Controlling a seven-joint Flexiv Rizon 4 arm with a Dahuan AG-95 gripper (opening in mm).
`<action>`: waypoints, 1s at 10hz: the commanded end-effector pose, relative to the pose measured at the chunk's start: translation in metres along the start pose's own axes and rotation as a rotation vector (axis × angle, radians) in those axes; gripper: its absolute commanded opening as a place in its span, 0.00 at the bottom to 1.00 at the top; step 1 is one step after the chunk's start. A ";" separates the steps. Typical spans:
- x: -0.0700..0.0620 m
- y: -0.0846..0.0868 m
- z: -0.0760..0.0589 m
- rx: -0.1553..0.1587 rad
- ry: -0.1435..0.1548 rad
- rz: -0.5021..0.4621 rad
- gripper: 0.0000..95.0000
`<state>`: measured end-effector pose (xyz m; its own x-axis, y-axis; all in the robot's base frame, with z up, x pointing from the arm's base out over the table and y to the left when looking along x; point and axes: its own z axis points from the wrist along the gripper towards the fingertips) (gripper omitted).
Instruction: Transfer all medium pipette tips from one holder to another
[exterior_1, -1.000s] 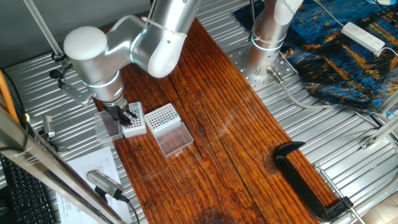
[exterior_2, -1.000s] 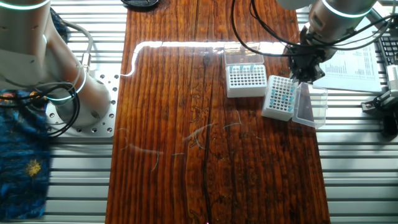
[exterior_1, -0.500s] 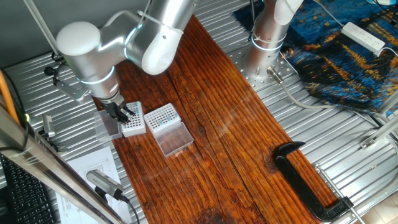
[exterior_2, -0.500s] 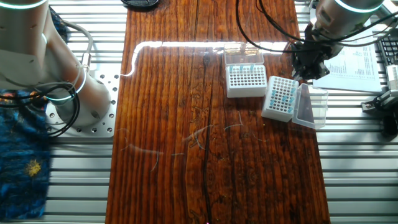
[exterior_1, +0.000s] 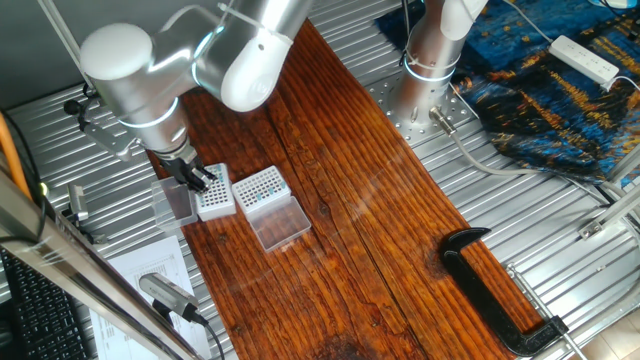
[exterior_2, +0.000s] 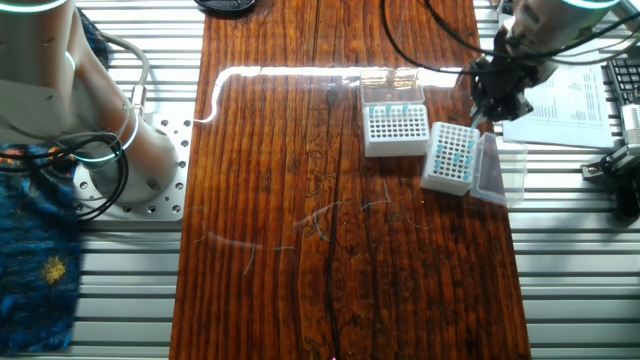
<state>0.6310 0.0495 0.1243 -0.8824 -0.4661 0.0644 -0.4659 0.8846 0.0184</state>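
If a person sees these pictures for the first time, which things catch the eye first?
The big silver robot arm bends over the reddish wooden table, its black gripper above a white-sided rack of teal tips. Beside it stands another white-sided rack. A black clamp lies at the table's edge.

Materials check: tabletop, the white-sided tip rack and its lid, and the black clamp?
Tabletop: looks like stained wood planks, glossy; grain lines and glare show.
White-sided tip rack: likely opaque white plastic, matte.
Its lid: clear plastic, slightly smoky; the surface shows through.
Black clamp: probably painted or coated metal, dull black.
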 end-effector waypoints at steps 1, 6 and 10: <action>0.003 0.004 -0.009 -0.005 0.015 0.002 0.00; 0.022 0.016 -0.021 -0.032 0.013 0.045 0.00; 0.035 0.047 -0.023 -0.047 0.015 0.100 0.00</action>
<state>0.5789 0.0761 0.1504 -0.9231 -0.3753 0.0839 -0.3713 0.9266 0.0593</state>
